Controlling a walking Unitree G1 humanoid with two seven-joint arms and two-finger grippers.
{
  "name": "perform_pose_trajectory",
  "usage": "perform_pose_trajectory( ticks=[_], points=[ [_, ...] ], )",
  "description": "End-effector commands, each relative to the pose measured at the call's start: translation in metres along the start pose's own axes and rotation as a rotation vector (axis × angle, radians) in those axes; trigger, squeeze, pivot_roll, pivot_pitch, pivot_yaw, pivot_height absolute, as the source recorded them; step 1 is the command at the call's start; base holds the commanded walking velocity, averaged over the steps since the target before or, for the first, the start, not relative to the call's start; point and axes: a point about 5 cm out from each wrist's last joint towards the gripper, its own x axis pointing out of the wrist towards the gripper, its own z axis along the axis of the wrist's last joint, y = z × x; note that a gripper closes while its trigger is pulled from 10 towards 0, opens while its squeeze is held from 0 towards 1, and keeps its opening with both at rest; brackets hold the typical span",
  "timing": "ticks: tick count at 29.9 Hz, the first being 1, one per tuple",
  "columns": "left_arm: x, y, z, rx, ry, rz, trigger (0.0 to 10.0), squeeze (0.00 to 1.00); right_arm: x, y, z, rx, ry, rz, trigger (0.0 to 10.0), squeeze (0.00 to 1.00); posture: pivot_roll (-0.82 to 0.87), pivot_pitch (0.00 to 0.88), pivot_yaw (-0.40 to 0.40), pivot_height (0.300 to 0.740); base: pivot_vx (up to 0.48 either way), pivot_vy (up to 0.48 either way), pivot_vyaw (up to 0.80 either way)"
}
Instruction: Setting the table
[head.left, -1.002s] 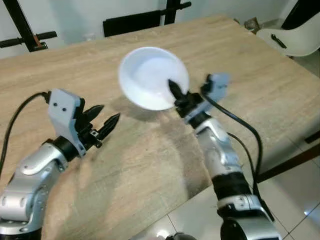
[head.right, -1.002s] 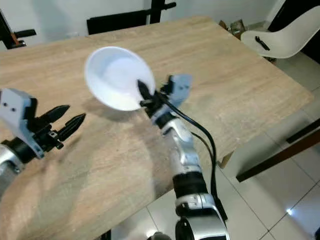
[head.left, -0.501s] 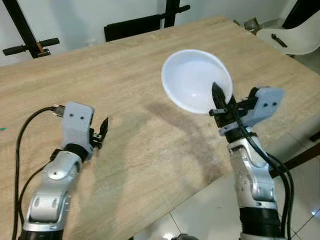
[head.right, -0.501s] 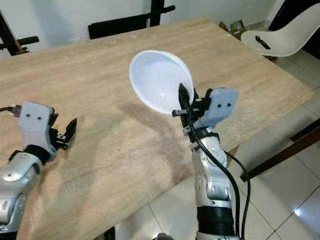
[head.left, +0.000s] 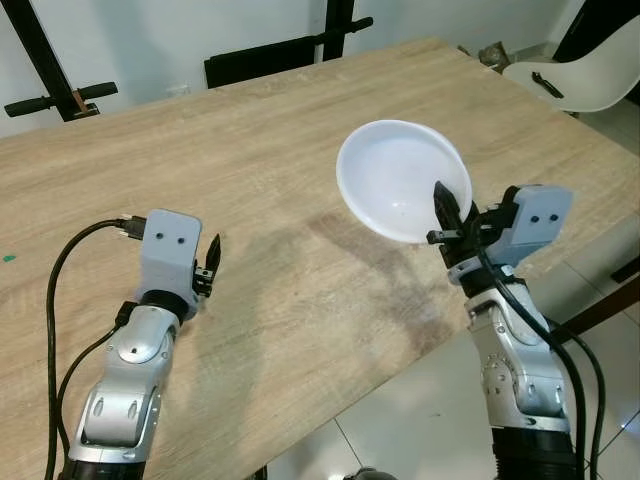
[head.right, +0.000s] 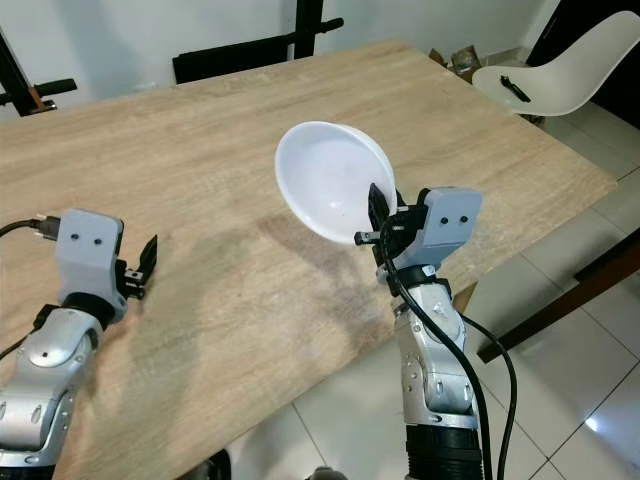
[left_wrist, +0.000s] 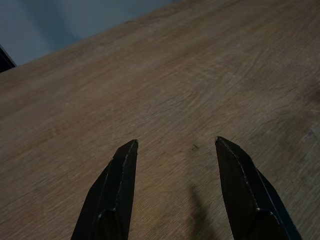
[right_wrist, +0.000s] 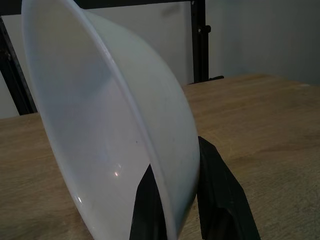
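The right end effector (head.left: 447, 215) is clamped on the near rim of a white bowl (head.left: 400, 178), one finger inside the rim and one outside, as the right wrist view shows (right_wrist: 172, 200). The bowl hangs in the air, steeply tilted, with its open side facing the robot, above the wooden surface (head.left: 280, 150) near its right-hand edge. It rests on nothing but that pinch.

The left end effector (head.left: 208, 268) hovers low over the surface, well apart from the bowl on its left, fingers spread and holding nothing (left_wrist: 175, 145).

The main risk, as I judge it, lies in the grip itself. A two-finger pinch on a thin, smooth rim carries the whole bowl off to one side, so the bowl could pivot or slip between the fingers during any quick wrist turn. If it is lowered while this tilted, its near, lower side would strike the surface first and could lever it out of the grip. The bowl also sits close to the surface's right edge, so releasing it there could send it to the tiled floor (head.left: 590, 300).
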Motion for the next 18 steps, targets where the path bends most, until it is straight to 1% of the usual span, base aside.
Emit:
perform_pose_trajectory(
  ticks=[1,9,18],
  points=[
    [-0.003,-0.0031,-0.0039,0.009,0.008,-0.003,10.0,0.0,-0.0018,-0.0011,0.0027,-0.009,-0.004,-0.005,10.0,0.0,-0.08,0.045,0.031,0.74,-0.3,0.0,0.0],
    [-0.0051,-0.0073,-0.0043,0.022,-0.001,-0.013,10.0,0.0,-0.0021,-0.0021,0.0023,-0.013,0.01,-0.006,10.0,0.0,-0.08,0.054,0.026,0.74,-0.341,0.0,0.0],
    [-0.0062,-0.0073,-0.005,0.025,0.0,-0.014,10.0,0.0,-0.0026,-0.0015,0.0003,-0.012,0.022,-0.008,10.0,0.0,-0.08,0.056,0.027,0.74,-0.359,0.0,0.0]
  ],
)
